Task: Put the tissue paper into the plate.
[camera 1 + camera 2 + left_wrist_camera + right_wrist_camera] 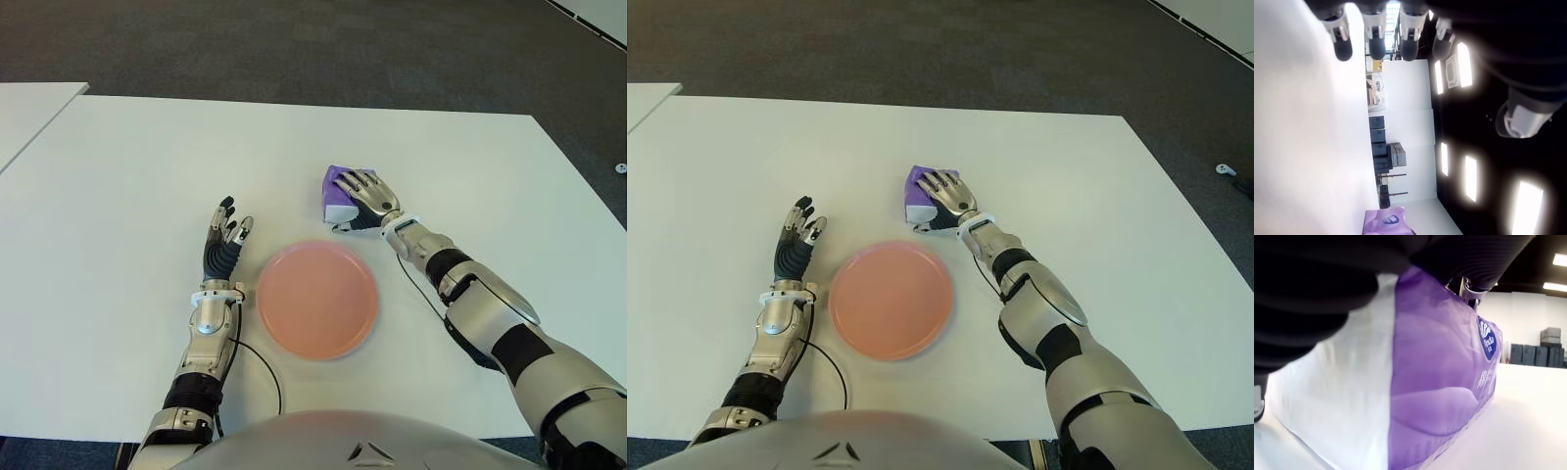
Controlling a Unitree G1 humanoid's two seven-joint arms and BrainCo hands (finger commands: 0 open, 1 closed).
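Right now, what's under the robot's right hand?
The purple and white tissue pack sits under the right hand, on the white table. The fingers cover its top; whether they grip it can't be seen.

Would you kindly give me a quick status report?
Right hand on purple-and-white tissue pack, pack on white table. Left hand open, left of empty pink round plate. Path unobstructed.
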